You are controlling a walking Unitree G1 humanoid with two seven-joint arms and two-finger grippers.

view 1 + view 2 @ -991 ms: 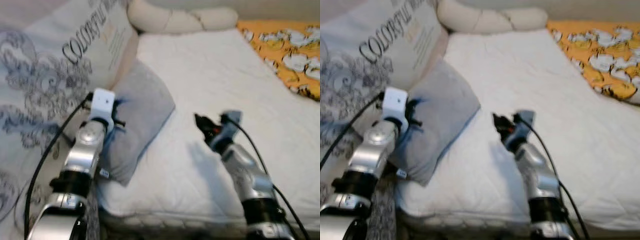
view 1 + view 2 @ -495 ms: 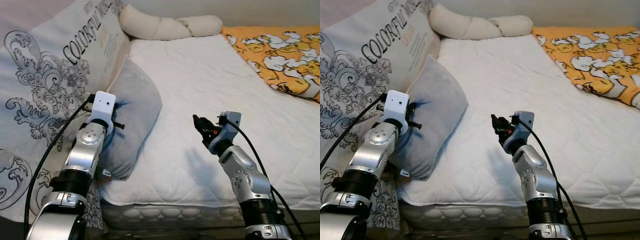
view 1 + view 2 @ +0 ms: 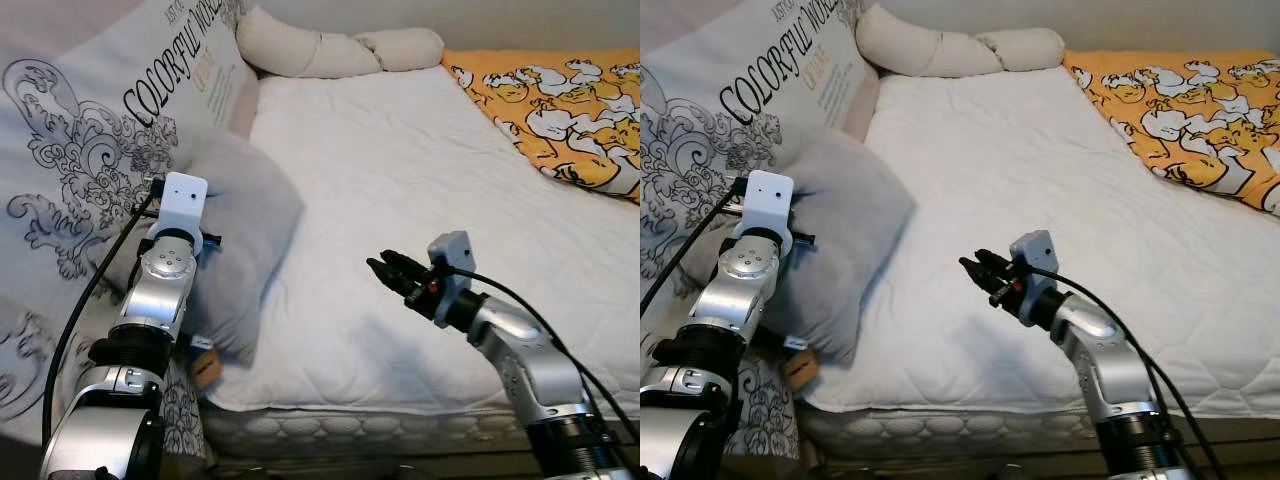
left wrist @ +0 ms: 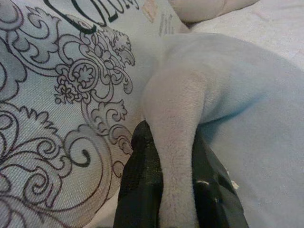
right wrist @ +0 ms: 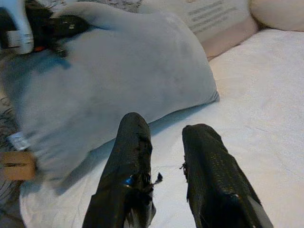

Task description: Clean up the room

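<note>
We are reaching forward with our left arm, its gripper (image 4: 175, 190) pinching a fold of the grey pillow (image 3: 245, 230), which is leaning against the big printed cushion (image 3: 110, 130). Our right gripper (image 3: 392, 272) is hovering over the white mattress (image 3: 400, 160), fingers slightly apart and empty, pointing toward the pillow.

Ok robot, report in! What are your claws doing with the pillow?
Left claw shut on grey pillow, pinching its edge. Right claw open, above the mattress, pointing at the pillow. Nothing between them.
</note>
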